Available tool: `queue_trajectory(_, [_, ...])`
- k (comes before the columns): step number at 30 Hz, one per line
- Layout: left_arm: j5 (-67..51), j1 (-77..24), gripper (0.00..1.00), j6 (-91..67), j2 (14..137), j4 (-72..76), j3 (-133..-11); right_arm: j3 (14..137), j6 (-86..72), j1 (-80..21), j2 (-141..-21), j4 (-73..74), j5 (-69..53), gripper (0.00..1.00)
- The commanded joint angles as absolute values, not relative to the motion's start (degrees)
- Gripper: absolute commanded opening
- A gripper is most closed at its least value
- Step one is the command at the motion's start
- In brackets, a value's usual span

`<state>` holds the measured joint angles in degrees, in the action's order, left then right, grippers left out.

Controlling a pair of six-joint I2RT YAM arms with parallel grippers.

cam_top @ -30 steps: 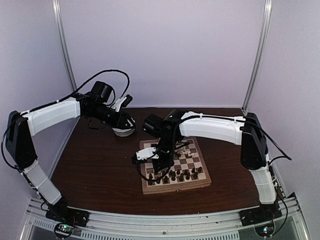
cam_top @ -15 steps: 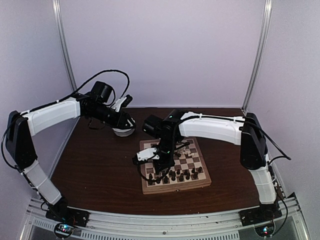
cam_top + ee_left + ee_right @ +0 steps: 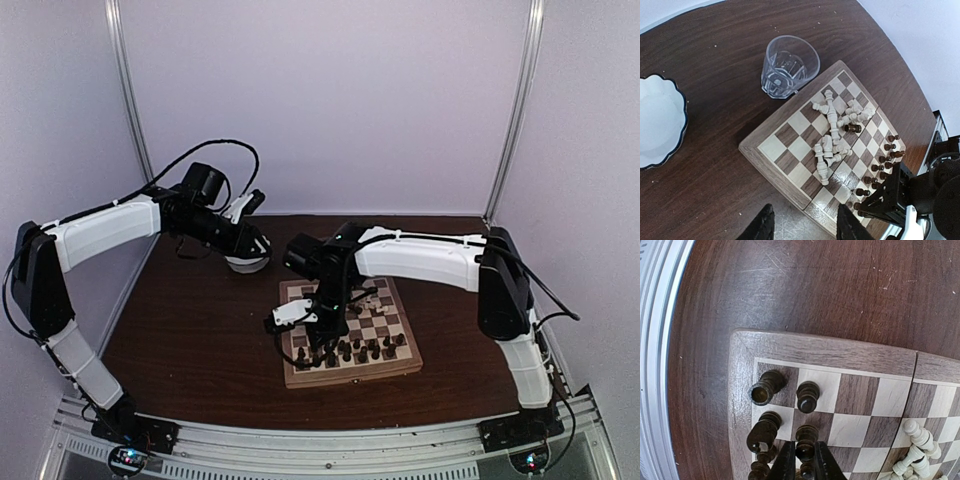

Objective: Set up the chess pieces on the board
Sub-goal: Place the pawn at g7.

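Now right hand (image 3: 804, 452) slightly open over glossy turned dark pawn (image 3: 805, 436); left hand (image 3: 806, 216) spread.

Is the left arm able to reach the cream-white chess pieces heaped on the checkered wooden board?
Probably yes: the open left gripper looks on the uncovered cream-white chess pieces. The right gripper, part open over a dark piece, works at the checkered wooden board's edge.

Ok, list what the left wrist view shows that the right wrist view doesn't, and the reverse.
Left wrist only: a clear glass, a white bowl, the open left claw. Right wrist only: the right claw's fingertips, part open over a dark piece. Both: the board, standing dark pieces, toppled white pieces, the dark tabletop.
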<state>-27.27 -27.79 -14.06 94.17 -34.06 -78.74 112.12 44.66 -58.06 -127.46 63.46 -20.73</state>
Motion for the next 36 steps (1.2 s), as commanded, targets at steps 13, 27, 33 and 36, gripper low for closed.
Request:
queue_trajectory(13, [-28.2, -27.7, 0.43, -14.4, 92.9, -32.1, -78.7, 111.4, 44.7, -58.4, -129.2, 64.1, -20.5, 0.19])
queue_trajectory(27, [-28.3, -27.7, 0.43, -14.4, 93.2, -32.1, -78.7, 113.3, 44.1, -58.1, -123.4, 65.0, -18.6, 0.26])
queue_trajectory(33, [-28.3, -27.7, 0.43, -14.3, 92.8, -32.2, -78.6, 110.2, 43.2, -54.1, -119.9, 63.8, -16.5, 0.27])
queue_trajectory(36, [-28.3, -27.7, 0.43, -14.3, 92.6, -32.1, -78.6, 106.6, 41.2, -50.9, -118.0, 61.6, -16.3, 0.27])
